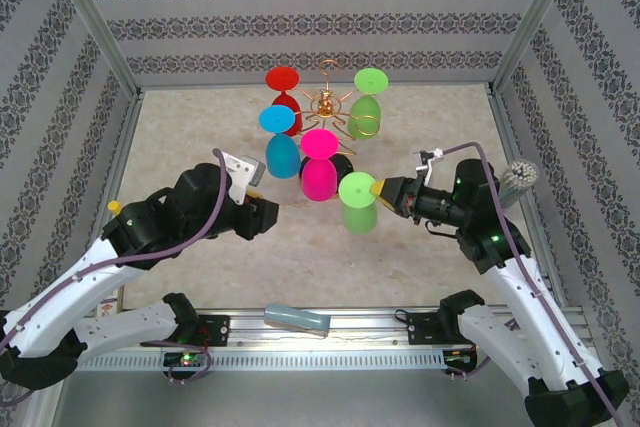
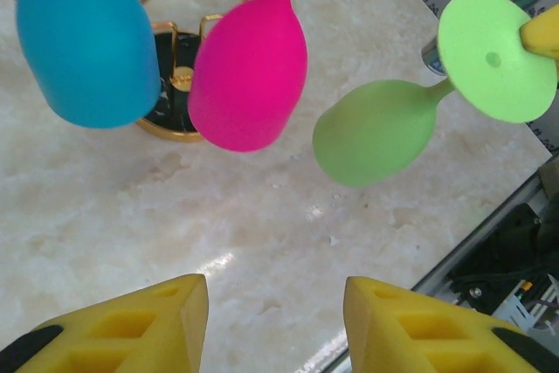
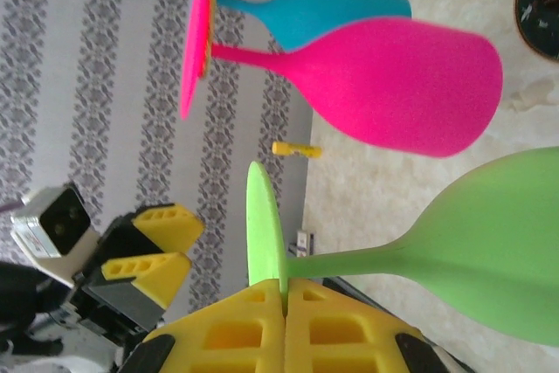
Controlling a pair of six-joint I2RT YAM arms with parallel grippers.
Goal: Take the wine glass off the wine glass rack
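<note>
The right claw (image 3: 285, 303) is clamped flat on the rim of the lime-green wine glass (image 3: 498, 251), pinching the edge of its round foot; the glass hangs bowl-down from that pinch, stem roughly upright, bowl out in the air above the worktop (image 1: 300, 267). It sits clear of the wine glass rack (image 1: 328, 104), just beside the pink glass (image 1: 319, 175) and not far from the blue glass (image 1: 281, 152), both hanging bowl-down off the gold loops. The left claw (image 2: 275, 286) stands partly open and empty, pointed at the cluster from the other side.

How will it handle? The matte, solid colour suggests plastic or silicone rather than real glass, so probably light and not very brittle; I can't tell for sure. The thin stem looks like the weak spot. A pinch on the foot's rim is a small purchase with the whole bowl hanging below it; the glass could pivot or slip between the pads if swung quickly. A steadier hold would be the stem near the foot, or the bowl's widest part cradled by the free claw; moves near the pink bowl want care, a knock could set the others swinging.
</note>
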